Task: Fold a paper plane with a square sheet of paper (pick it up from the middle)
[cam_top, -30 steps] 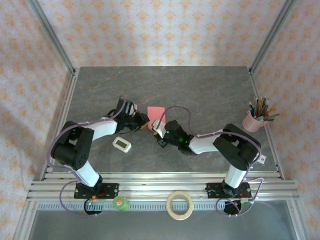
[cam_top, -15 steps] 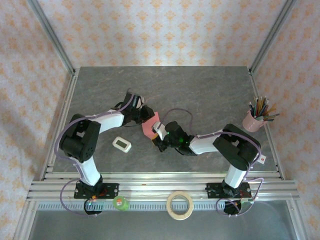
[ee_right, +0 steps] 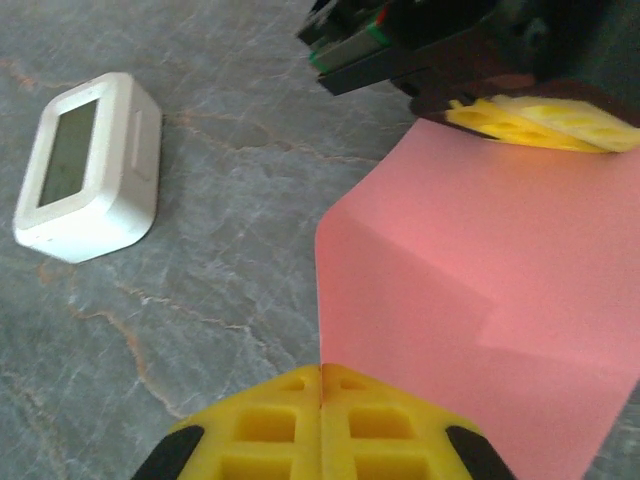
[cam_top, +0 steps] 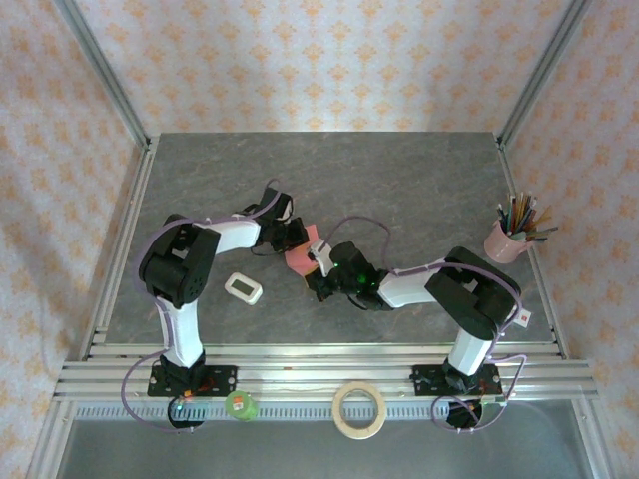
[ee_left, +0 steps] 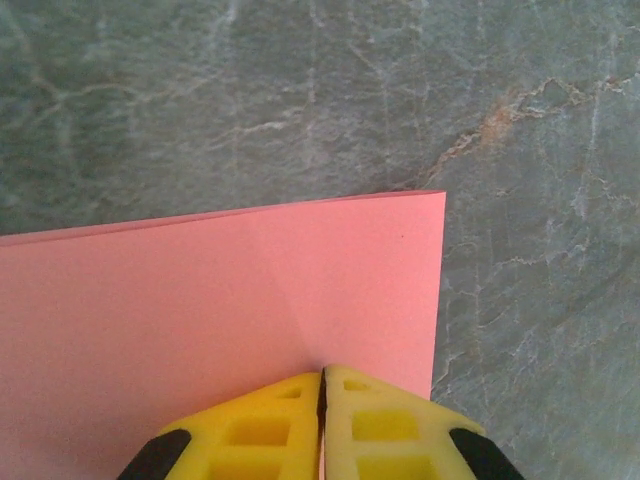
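The left fingers (ee_left: 260,430) are pressed together, their yellow tips meeting on the face of the square sheet of paper (ee_left: 250,300), close to one of its corners. A faint crease runs up the pink-red sheet from where the tips meet. Along the sheet's far edge a second thin edge shows, as if two layers lie together there.

The right fingers (ee_right: 270,420) are also shut tight, pinching an edge of the sheet (ee_right: 470,300). From the right wrist camera the left fingers (ee_right: 540,120) can be seen on the sheet's far side. The paper spans between the two pairs of fingers and is not flat: it bends along a slanted crease. Whether any part of it rests on the tabletop I cannot tell.

From above, the sheet (cam_top: 302,259) sits near the middle of the grey stone-patterned tabletop (cam_top: 399,180), slightly left of centre. The left arm (cam_top: 225,235) and the right arm (cam_top: 399,287) reach in to it from either side.

A small white gadget with a screen (cam_top: 243,288) lies flat on the tabletop, toward the near edge and left of the sheet, apart from it. A pink cup of pencils (cam_top: 504,241) stands at the right edge. A roll of tape (cam_top: 358,410) rests in front of the near edge between the arm bases.
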